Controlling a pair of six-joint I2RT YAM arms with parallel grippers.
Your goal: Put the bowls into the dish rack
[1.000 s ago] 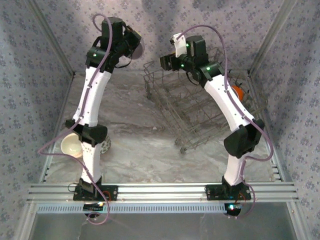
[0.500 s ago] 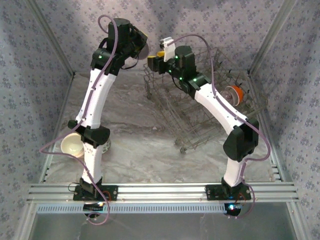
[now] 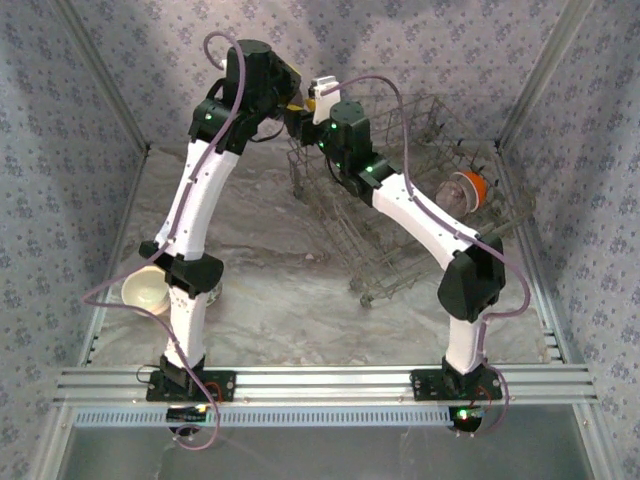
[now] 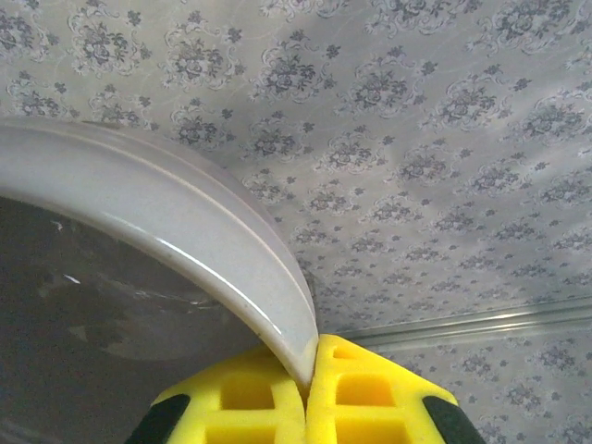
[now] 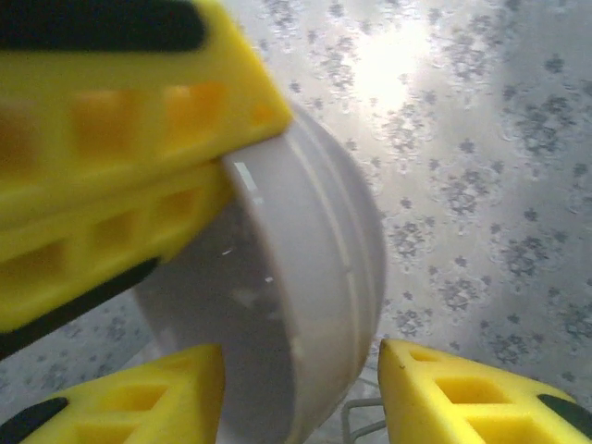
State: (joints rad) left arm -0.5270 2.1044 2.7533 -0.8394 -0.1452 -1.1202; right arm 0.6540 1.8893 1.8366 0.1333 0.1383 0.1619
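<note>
High at the far side: left gripper (image 4: 310, 356) clamped the grey bowl (image 4: 139, 213) by its rim, off the table (image 3: 270, 270).
Right gripper (image 5: 301, 359): had swung left from over the dish rack (image 3: 395, 235); fingers wide, straddling that bowl's edge.
Orange bowl (image 3: 474, 187): inside the rack's right side, newly uncovered.
Cream bowl (image 3: 146, 290): unmoved, near left.

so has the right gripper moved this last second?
Yes: the right gripper went left past the dish rack's far corner, to the grey bowl in the left gripper.
</note>
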